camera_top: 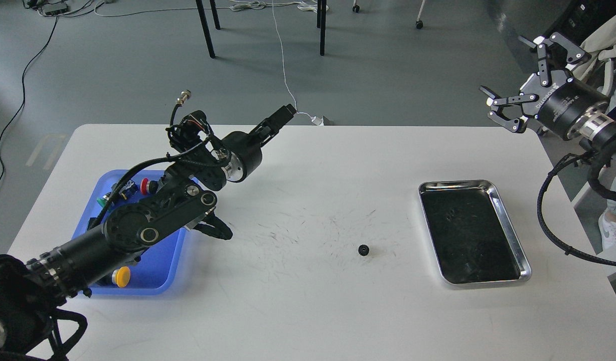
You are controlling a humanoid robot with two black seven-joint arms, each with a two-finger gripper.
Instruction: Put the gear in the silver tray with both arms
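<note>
1. Our left arm [152,220] reaches in from the lower left, passing over the blue tray [160,273].
2. Our left hand [283,114] points toward the far edge of the bench [298,301]; seen from behind as one dark shape, we cannot tell if its fingers are apart or together.
3. Our right hand [518,82] hangs above the bench's far right corner, fingers spread wide and holding nothing.
4. The gear [363,249], small and black, lies on the bare bench just left of the silver tray [508,220], not touching it.
5. The blue tray holds small parts, among them a yellow button [121,276] and a red one [148,186].
</note>
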